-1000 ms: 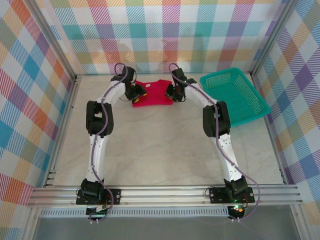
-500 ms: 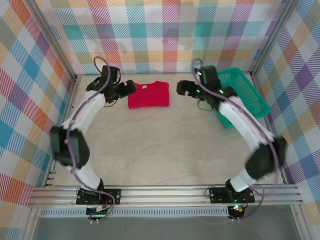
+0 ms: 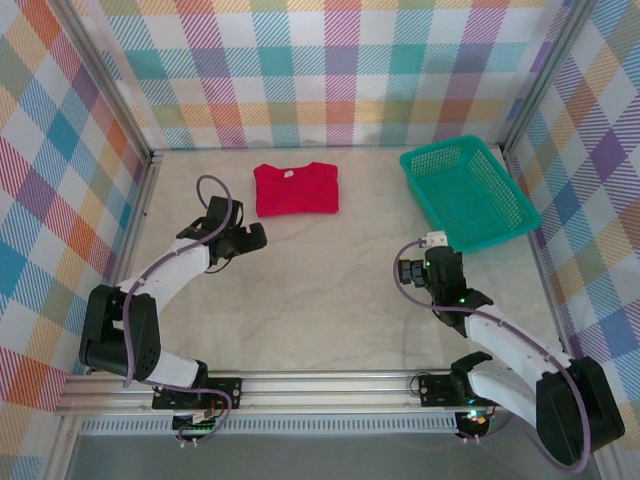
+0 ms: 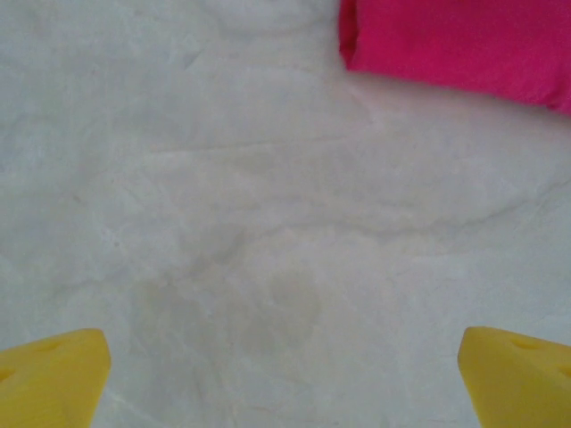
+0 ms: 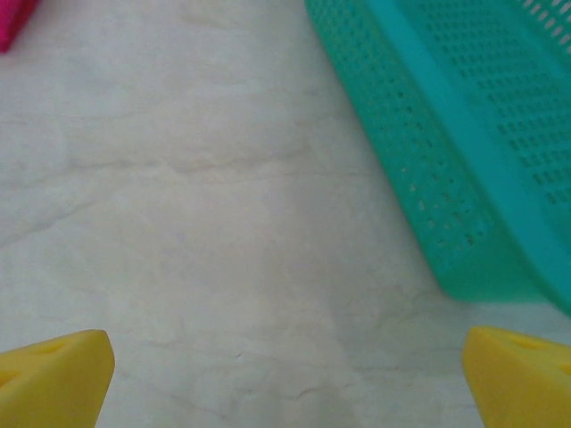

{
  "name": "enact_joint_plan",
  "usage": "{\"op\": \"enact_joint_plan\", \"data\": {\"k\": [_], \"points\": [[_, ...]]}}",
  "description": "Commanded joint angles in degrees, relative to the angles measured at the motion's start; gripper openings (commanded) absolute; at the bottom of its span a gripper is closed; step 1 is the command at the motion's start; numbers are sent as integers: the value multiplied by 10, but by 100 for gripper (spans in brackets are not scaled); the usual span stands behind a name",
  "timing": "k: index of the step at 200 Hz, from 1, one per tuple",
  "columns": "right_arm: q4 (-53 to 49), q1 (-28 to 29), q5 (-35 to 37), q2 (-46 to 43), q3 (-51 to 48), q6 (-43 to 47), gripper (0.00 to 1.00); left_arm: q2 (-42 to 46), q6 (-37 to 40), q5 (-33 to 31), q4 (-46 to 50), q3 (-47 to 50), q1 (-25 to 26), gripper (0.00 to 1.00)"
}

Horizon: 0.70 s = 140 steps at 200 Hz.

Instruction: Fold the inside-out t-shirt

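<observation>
The inside-out t-shirt lies as a flat, compact red rectangle at the back of the table, its small white neck label on top. My left gripper hovers in front of it and to the left, open and empty. In the left wrist view its yellow fingertips stand wide apart over bare table, and the t-shirt is at the top right. My right gripper is open and empty near the table's middle right. In the right wrist view a corner of the t-shirt peeks in at the top left.
A teal mesh basket stands at the back right, with nothing in it; its near wall runs close by the right gripper. The marble-look table is fenced by checked walls and a metal rail in front.
Both grippers let go of the t-shirt and opened. Both arms drew back toward the front, the left to the left side, the right to the right. The t-shirt stays folded at the back.
</observation>
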<state>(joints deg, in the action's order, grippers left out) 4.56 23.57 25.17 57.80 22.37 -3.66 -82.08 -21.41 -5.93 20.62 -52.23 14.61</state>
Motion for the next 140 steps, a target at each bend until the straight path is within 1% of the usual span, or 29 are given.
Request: {"op": "enact_joint_plan", "data": {"k": [1, 16, 32, 60, 75, 102, 140], "points": [[102, -7, 65, 42, 33, 52, 100, 34, -8, -11, -17, 4, 4, 100], [160, -20, 72, 78, 18, 81, 100, 28, -10, 5, -2, 3, 4, 100], [207, -43, 58, 105, 5, 77, 100, 16, -2, 27, 11, 0, 4, 100], [270, -97, 12, 156, 8, 61, 100, 16, -3, 16, 22, 4, 4, 100], [281, -127, -24, 185, 19, 42, 100, 26, -9, 4, 23, 11, 4, 100], [281, -160, -56, 220, 42, 15, 100, 49, -21, -15, 23, 25, 2, 100], [312, -166, -84, 266, 61, 44, 100, 63, -21, -22, 16, 23, -4, 100]]}}
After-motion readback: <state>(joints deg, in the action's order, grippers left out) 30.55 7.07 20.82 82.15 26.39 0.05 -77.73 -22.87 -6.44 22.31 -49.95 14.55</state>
